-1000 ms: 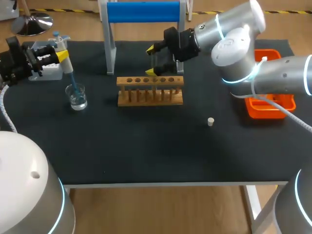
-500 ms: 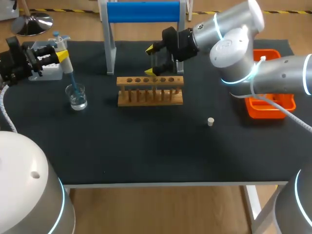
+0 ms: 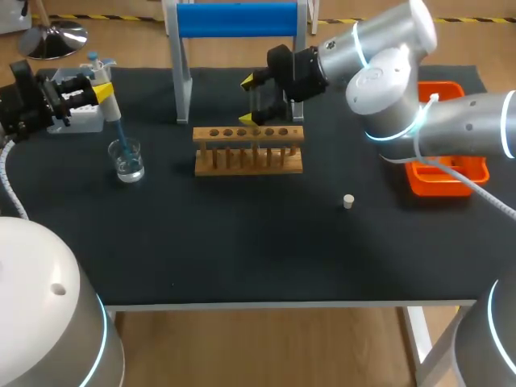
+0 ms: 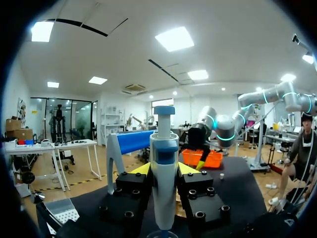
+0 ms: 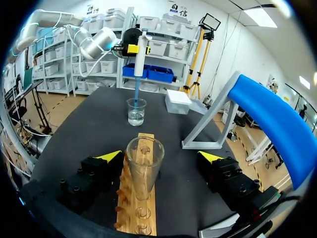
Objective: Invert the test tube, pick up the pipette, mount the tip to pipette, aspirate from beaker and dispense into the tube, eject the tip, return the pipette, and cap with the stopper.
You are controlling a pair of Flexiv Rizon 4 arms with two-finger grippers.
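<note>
My left gripper (image 3: 101,83) at the table's far left is shut on the white and blue pipette (image 3: 110,103). The pipette's blue tip (image 3: 121,139) dips into the glass beaker (image 3: 128,160). In the left wrist view the pipette (image 4: 163,163) stands upright, clamped in that gripper (image 4: 163,169). My right gripper (image 3: 250,100) hangs open behind the wooden rack (image 3: 248,149). In the right wrist view a clear test tube (image 5: 143,166) stands mouth up in the rack (image 5: 138,198), between the spread fingers of this gripper (image 5: 159,156) and touching neither. The small white stopper (image 3: 348,201) lies right of the rack.
An orange tray (image 3: 451,179) sits at the right edge under my right arm. A blue-topped stand (image 3: 238,20) rises at the back behind the rack. A white box (image 5: 177,103) lies beyond the beaker (image 5: 136,111).
My right gripper has stayed still around the tube. The left arm and the pipette have not moved.
</note>
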